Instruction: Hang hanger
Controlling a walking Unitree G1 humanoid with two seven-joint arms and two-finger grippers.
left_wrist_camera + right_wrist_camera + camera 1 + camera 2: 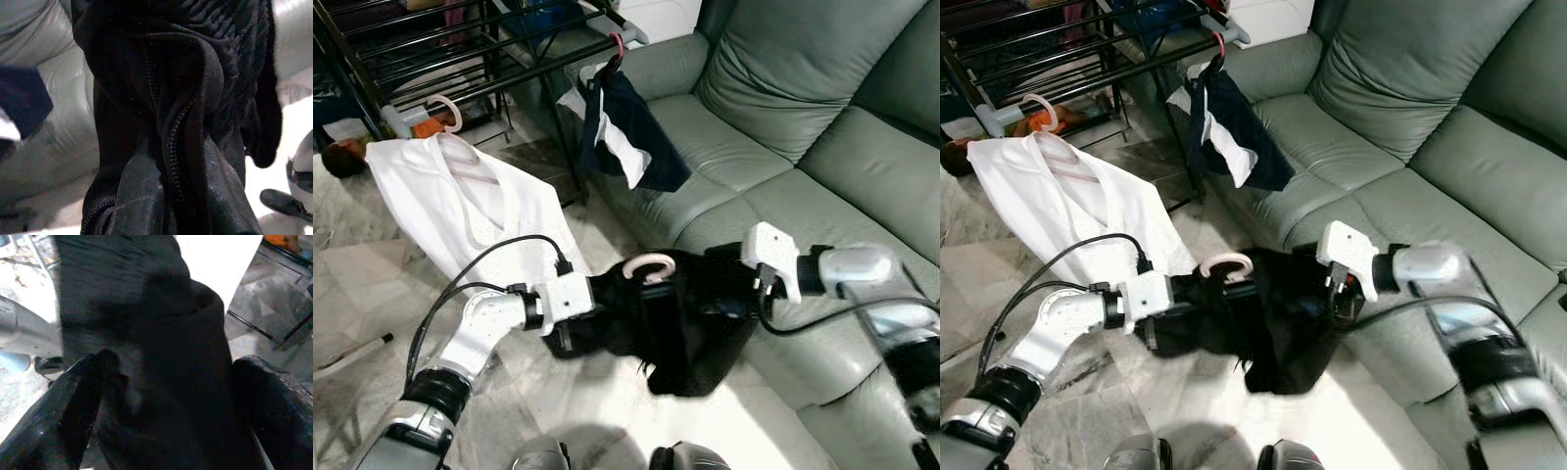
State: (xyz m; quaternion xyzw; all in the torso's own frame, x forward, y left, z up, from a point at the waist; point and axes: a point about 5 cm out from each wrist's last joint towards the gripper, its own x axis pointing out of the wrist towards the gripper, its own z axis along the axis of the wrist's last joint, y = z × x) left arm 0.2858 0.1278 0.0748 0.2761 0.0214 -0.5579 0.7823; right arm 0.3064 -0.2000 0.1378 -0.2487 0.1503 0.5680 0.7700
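Behind the robot's arms a black drying rack (pixel 431 59) stands on the marble floor (pixel 352 284), with a white shirt (pixel 460 206) hung from it on a pale hanger and a navy-and-white garment (pixel 626 137) hung from its end rail, drooping over the arm of the grey-green sofa (pixel 783 117). Both garments hang between the robot and the rack's rails. Just in front of the sofa's seat edge, a black jacket (pixel 680 323) on a hanger is held up between the two arms, its pinkish-white hanger hook (pixel 649 264) sticking up from the collar. The left gripper (pixel 592 308) is buried in the jacket's side nearest the white shirt; whether its fingers are clenched cannot be told. The right gripper (pixel 161 396) has its two black fingers (pixel 73 401) spread on either side of a fold of the jacket, with the fabric lying between them.
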